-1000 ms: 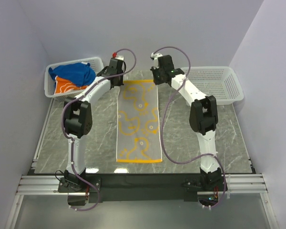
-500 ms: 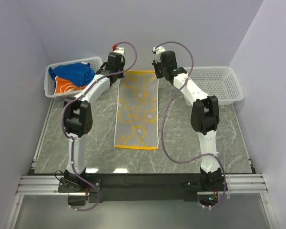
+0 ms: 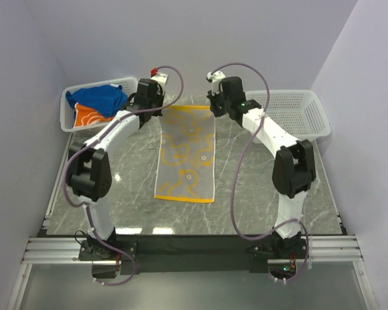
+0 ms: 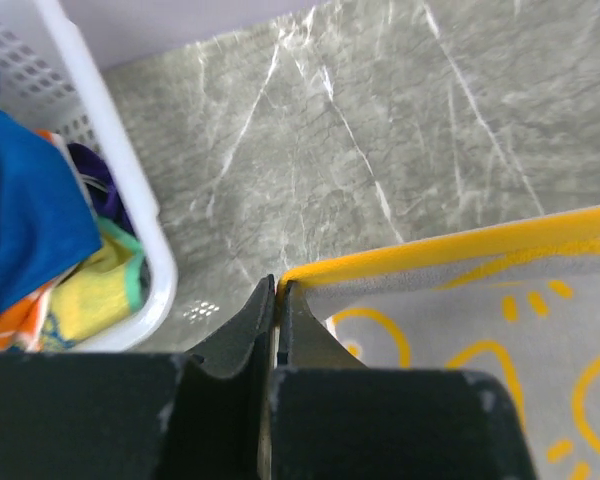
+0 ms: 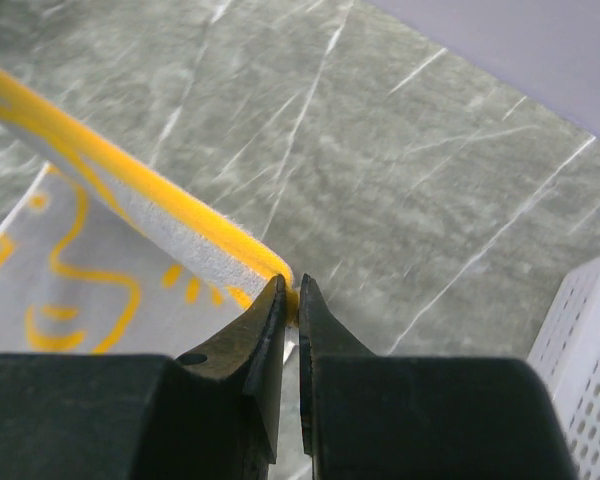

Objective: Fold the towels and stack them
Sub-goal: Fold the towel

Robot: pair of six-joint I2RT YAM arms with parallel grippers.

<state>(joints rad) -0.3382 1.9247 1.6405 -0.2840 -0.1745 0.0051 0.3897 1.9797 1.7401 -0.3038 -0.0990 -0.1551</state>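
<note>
a soft, flat-woven yellow-swirled towel (image 3: 186, 152), pale with yellow loops and a solid yellow hem, stretches lengthwise down the middle of the grey, marble-veined table (image 3: 258, 187), a long rectangle running away from the arm bases. its near end lies flat on the table. its far edge is pulled into a straight line between the two grippers.

the left gripper (image 3: 150, 103) is pinched tight on the towel's far left corner, and the right gripper (image 3: 218, 103) is pinched on the far right corner, black fingers nearly meeting with only the hem between them.

counted: two white-and-black arms, two white plastic mesh baskets and three towels in the overhead view. the left basket (image 3: 68, 119) at the far left holds a crumpled plain blue towel (image 3: 100, 98) heaped over an orange towel (image 3: 87, 117) with white outlines. the right basket (image 3: 310, 110) stands at the far right, well apart from the spread towel.

the wrist views show the grips that the overhead view hides behind the wrists: each hem corner is caught right at the fingertips. the left wrist view also shows, inside the left basket under the blue cloth, a yellow-green cloth (image 4: 90, 295) that cannot be seen from above. the right wrist view catches only a perforated corner of the right basket.
</note>
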